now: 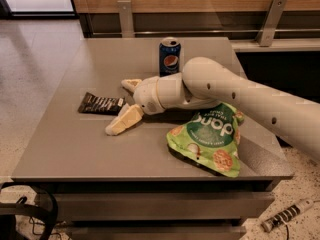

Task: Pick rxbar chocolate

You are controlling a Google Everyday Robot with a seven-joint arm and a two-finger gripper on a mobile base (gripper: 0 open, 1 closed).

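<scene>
Jaws stand wide apart on your gripper (117,106), which sits low over the grey table (75,149), one cream finger (131,84) toward the far side and the other toward the near edge. Between them lies the right end of the rxbar chocolate (100,103), flat on the tabletop, its dark wrapper stretching away to the left; whether either finger touches it cannot be told. Your white arm (235,96) reaches in from the right, crossing above the top of the green chip bag (210,139) that lies near the table's front right corner. Behind the wrist, a blue soda can (169,56) stands upright, well apart from the bar.
</scene>
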